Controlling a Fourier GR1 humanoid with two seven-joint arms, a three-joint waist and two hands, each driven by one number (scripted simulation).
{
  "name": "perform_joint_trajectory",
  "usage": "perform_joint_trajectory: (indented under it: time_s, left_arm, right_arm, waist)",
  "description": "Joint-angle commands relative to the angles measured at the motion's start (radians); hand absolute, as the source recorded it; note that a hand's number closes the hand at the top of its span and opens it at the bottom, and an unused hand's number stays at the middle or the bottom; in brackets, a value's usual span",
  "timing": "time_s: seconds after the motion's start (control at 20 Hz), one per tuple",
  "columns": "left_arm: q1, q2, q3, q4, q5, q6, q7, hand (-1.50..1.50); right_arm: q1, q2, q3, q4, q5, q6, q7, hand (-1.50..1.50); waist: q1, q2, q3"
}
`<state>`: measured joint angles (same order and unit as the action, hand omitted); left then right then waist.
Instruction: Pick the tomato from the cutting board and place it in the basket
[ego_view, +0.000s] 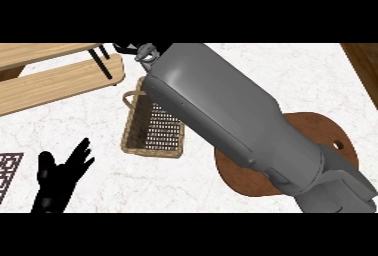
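Oddly, I see no tomato; likely soft, light: cup its middle. Right hand (127, 48) past basket (133, 131): cannot tell its state. Left hand (60, 175) open.

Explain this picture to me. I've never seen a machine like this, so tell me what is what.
There is one view, taken from the robot's head and looking steeply down at a white counter. The big grey shape is its right forearm, stretched across above a woven basket. The right hand is mostly hidden at the top, so what it holds, if anything, cannot be seen. The black left hand rests open at the lower left. A round brown cutting board lies at the right, partly under the arm. No tomato shows.
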<state>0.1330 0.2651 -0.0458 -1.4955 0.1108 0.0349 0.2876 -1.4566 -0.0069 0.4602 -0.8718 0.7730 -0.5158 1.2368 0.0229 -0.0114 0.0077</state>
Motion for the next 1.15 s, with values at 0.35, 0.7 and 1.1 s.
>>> perform_joint_trajectory:
  time_s: [0.35,0.7,1.1]
  left_arm:
    - [0.028,-0.027,-0.012,0.043,-0.014,0.002,0.009,0.0]
    - [0.052,-0.016,0.027,0.018,0.018,-0.009,0.013,0.0]
    - [0.119,-0.008,0.051,0.0,0.013,0.005,-0.009,0.0]
  right_arm:
    - [-0.002,0.007,0.035,-0.11,0.069,0.081,0.251,-1.5]
    - [0.113,0.006,-0.037,-0.239,0.171,0.005,0.251,-1.5]
    - [0.225,0.001,-0.187,-0.437,0.294,0.119,0.251,-1.5]
  waist:
    - [-0.034,-0.003,-0.009]
    - [-0.062,-0.013,-0.007]
    - [-0.11,-0.029,-0.006]
